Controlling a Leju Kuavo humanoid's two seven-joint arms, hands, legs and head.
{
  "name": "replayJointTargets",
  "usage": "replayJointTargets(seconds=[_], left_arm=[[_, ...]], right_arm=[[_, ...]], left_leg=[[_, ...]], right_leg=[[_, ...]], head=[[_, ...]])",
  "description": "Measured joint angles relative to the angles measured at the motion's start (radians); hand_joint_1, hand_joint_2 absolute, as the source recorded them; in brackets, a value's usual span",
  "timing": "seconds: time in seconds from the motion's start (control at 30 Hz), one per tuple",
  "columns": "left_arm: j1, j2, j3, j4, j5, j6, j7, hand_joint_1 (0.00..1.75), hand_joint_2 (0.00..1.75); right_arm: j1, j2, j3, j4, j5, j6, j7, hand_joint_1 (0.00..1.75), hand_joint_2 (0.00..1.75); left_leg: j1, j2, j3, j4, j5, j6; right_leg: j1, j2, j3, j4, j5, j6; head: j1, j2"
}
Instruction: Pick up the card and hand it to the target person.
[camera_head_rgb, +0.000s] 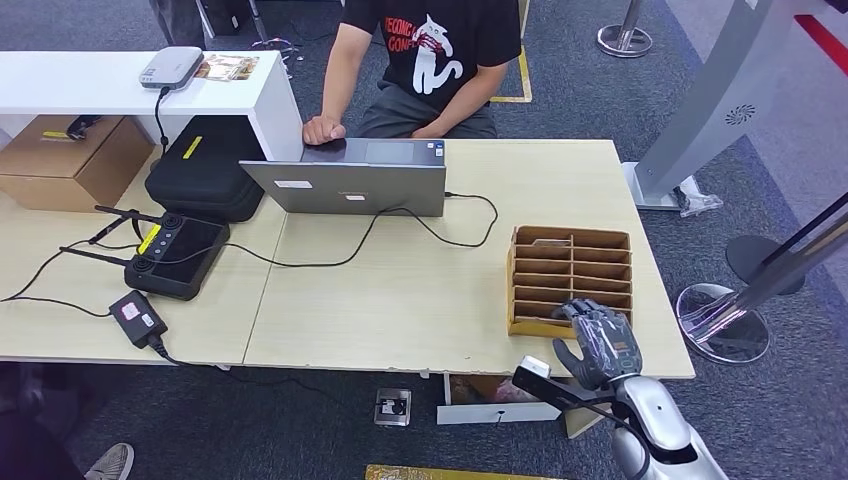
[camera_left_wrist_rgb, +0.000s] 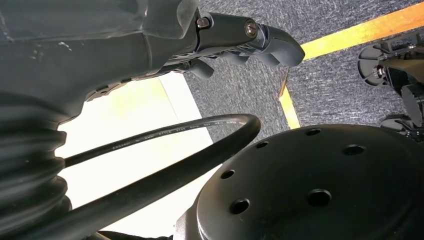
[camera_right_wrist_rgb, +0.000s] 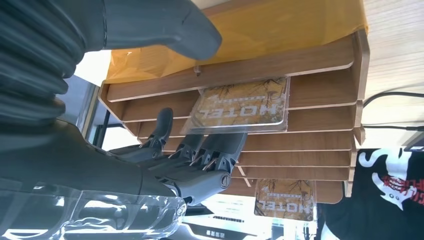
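Observation:
A wooden slotted rack (camera_head_rgb: 570, 270) stands near the front right of the light wooden table (camera_head_rgb: 400, 310). My right hand (camera_head_rgb: 600, 345) is at the rack's near side, low against its front slots. In the right wrist view a brown card printed HOTEL (camera_right_wrist_rgb: 242, 105) lies in one slot of the rack (camera_right_wrist_rgb: 300, 65). The dark fingers (camera_right_wrist_rgb: 215, 150) reach up to the card's near edge, and the thumb (camera_right_wrist_rgb: 165, 30) stays well apart from them on the other side of a shelf. A second HOTEL card (camera_right_wrist_rgb: 285, 197) sits in a farther slot. My left hand (camera_left_wrist_rgb: 240, 35) hangs over the carpet, holding nothing.
A person in a black T-shirt (camera_head_rgb: 430, 60) sits at the table's far side behind a grey laptop (camera_head_rgb: 350, 180), whose cable runs across the table. A black controller (camera_head_rgb: 175, 255), a black case (camera_head_rgb: 205, 170) and a cardboard box (camera_head_rgb: 70, 160) are on the left.

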Motion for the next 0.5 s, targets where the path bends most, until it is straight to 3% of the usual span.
replayJointTargets(seconds=[0.17,0.33,0.5], left_arm=[[0.001,0.000,0.000,0.000,0.002,0.000,-0.002,0.00,1.75],[0.001,0.000,0.000,0.000,0.002,0.001,-0.002,0.00,1.75],[0.001,0.000,0.000,0.000,0.003,0.004,-0.003,0.00,1.75]], right_arm=[[0.015,0.000,-0.002,-0.016,0.013,-0.003,0.010,0.84,1.75],[0.039,0.000,-0.009,-0.042,0.021,-0.007,0.020,1.27,1.75],[0.059,0.000,-0.019,-0.068,0.038,-0.011,0.027,1.31,1.75]], left_leg=[[0.000,0.000,0.000,0.000,0.000,0.000],[0.000,0.000,0.000,0.000,0.000,0.000],[0.000,0.000,0.000,0.000,0.000,0.000]], right_leg=[[0.000,0.000,0.000,0.000,0.000,0.000],[0.000,0.000,0.000,0.000,0.000,0.000],[0.000,0.000,0.000,0.000,0.000,0.000]], head=[[0.000,0.000],[0.000,0.000],[0.000,0.000]])
